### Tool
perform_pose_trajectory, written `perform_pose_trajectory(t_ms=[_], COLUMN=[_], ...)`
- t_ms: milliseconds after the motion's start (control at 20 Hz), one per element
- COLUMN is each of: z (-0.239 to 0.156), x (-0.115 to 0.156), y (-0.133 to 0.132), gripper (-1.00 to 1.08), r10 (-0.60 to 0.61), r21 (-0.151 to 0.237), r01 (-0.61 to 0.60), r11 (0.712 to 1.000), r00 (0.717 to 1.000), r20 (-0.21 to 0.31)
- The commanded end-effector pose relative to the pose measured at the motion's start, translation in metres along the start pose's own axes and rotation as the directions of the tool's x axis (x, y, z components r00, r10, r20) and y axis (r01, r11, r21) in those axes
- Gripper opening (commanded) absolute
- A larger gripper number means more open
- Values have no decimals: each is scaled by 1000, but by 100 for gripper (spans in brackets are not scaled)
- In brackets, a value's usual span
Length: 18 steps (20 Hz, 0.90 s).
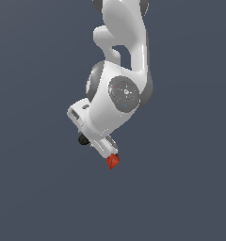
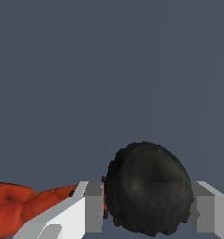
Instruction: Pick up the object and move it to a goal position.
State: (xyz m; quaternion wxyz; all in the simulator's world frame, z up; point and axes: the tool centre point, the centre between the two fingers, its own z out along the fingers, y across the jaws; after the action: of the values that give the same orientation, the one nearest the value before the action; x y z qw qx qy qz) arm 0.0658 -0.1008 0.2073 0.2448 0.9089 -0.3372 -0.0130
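Observation:
In the exterior view the white arm hangs from the top, and its gripper (image 1: 105, 148) points down and toward the exterior view's left. The object's bright red-orange angular end (image 1: 113, 161) sticks out just past the lower right end of the hand's body, and a small black lump (image 1: 82, 139) shows on the hand's other side. In the wrist view the gripper (image 2: 146, 210) is shut on a black rounded mass (image 2: 149, 189) that fills the gap between the fingers (image 2: 88, 210). The red-orange piece (image 2: 20, 205) runs outward past one finger, with a red sliver beside the black mass. No goal marker shows.
Only a plain dark blue-grey background (image 1: 35, 188) shows around the arm in both views. No table, edge or other object is visible.

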Motion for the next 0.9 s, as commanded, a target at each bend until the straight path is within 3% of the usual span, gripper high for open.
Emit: perform_pose_trajectory(t_ms=[0, 850], z=[-10, -30], x=[6, 8], y=[0, 0], gripper=[-100, -100], r10=[3, 0], r21=[3, -2], r01=[-3, 0], r11=[1000, 1000], r00=[1000, 1000], r20=[-4, 0])
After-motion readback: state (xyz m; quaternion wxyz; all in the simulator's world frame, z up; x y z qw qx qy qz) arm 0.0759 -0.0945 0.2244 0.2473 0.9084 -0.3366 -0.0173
